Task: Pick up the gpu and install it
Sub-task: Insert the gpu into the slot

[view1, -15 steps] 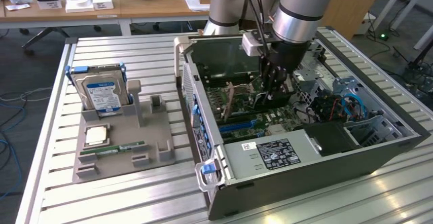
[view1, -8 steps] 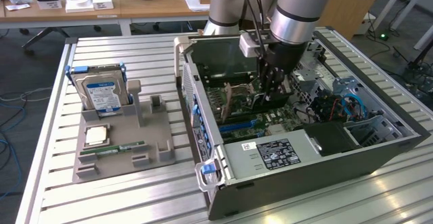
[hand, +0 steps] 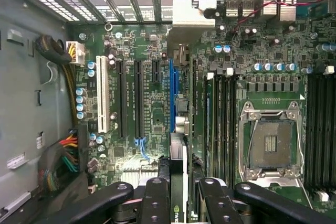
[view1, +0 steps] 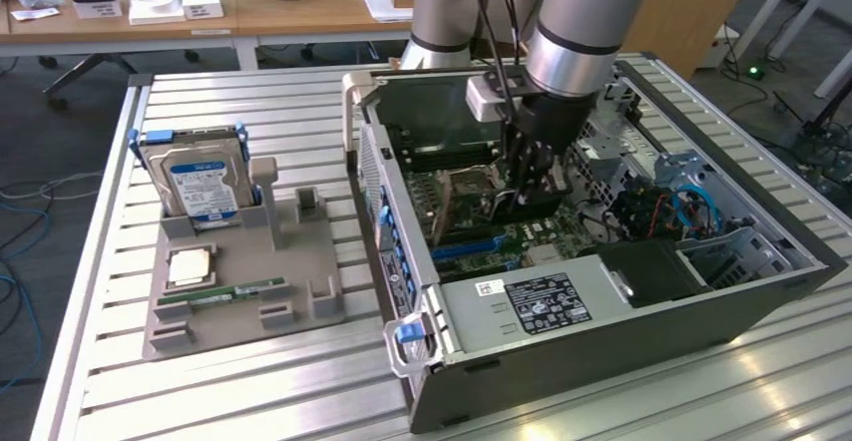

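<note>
The gpu [hand: 177, 156] shows edge-on in the wrist view, a thin dark card with its pale metal bracket [hand: 185, 13] at the end by the case's rear slots. My gripper [hand: 181, 195] is shut on it, black fingers [hand: 156, 203] on either side. The card hangs upright just over the motherboard, lined up along the blue expansion slot [hand: 171, 95]; whether it touches the slot I cannot tell. In the exterior view my gripper [view1: 536, 184] reaches down into the open computer case [view1: 399, 251], with the gpu [view1: 517, 208] below it over the board.
A grey holder tray [view1: 239, 306] stands at the exterior view's left with a hard drive [view1: 198, 184], a processor chip [view1: 187, 264] and a green memory stick [view1: 219, 293]. Inside the case are the power supply [view1: 560, 301], the bare processor socket [hand: 270, 145] and cable bundles [hand: 63, 156].
</note>
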`<act>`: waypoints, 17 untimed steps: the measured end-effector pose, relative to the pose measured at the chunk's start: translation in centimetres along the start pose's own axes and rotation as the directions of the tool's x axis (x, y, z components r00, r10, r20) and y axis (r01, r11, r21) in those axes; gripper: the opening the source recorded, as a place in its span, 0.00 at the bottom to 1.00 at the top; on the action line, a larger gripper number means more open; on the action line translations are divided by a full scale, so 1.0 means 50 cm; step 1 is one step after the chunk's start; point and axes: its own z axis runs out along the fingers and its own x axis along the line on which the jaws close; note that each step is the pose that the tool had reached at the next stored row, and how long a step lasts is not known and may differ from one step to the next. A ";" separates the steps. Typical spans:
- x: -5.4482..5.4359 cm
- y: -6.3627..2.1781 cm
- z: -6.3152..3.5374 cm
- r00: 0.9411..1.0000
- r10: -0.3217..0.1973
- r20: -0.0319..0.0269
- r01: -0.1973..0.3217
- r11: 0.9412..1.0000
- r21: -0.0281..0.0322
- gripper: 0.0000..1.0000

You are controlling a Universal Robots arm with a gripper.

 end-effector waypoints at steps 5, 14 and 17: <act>0.000 0.005 0.002 1.000 0.000 0.000 0.000 1.000 0.000 0.26; 0.004 0.017 0.002 1.000 -0.001 0.000 0.001 1.000 0.000 0.26; 0.007 0.019 0.004 1.000 0.000 0.000 0.000 1.000 0.000 0.26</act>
